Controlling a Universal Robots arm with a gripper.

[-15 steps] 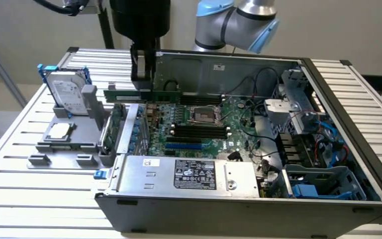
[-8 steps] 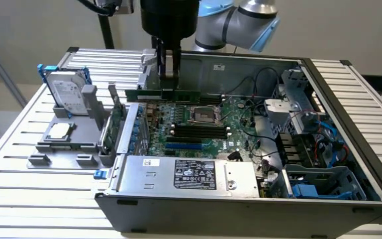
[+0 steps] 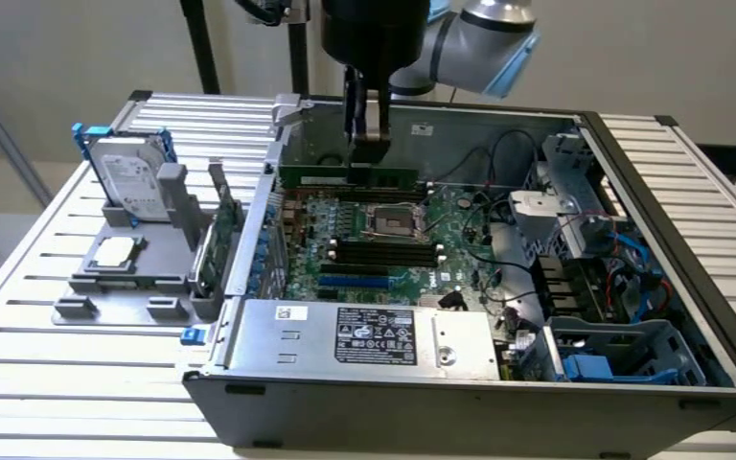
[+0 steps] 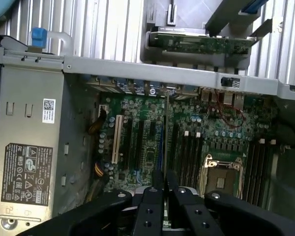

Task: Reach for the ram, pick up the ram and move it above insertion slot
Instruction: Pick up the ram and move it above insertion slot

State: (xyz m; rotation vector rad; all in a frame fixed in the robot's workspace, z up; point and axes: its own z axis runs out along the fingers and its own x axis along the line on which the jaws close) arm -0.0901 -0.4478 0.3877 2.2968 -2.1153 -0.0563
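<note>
The ram (image 3: 323, 176) is a long, thin green stick hanging level above the far edge of the motherboard, inside the open computer case (image 3: 675, 192). My gripper (image 3: 368, 165) comes straight down onto its top edge and is shut on it. In the wrist view the ram (image 4: 165, 132) shows edge-on as a thin line running out from between my black fingers (image 4: 152, 201). The black memory slots (image 3: 381, 251) lie on the board in front of and below the ram, beside the CPU socket (image 3: 391, 222). In the wrist view these slots (image 4: 189, 157) sit just beside the ram's line.
A grey fixture (image 3: 126, 278) at the exterior view's left holds a silver hard drive (image 3: 131, 182) and a green expansion card (image 3: 223, 225). The power supply (image 3: 368, 335) fills the case's near side. Cables and a drive cage (image 3: 624, 350) crowd the exterior view's right.
</note>
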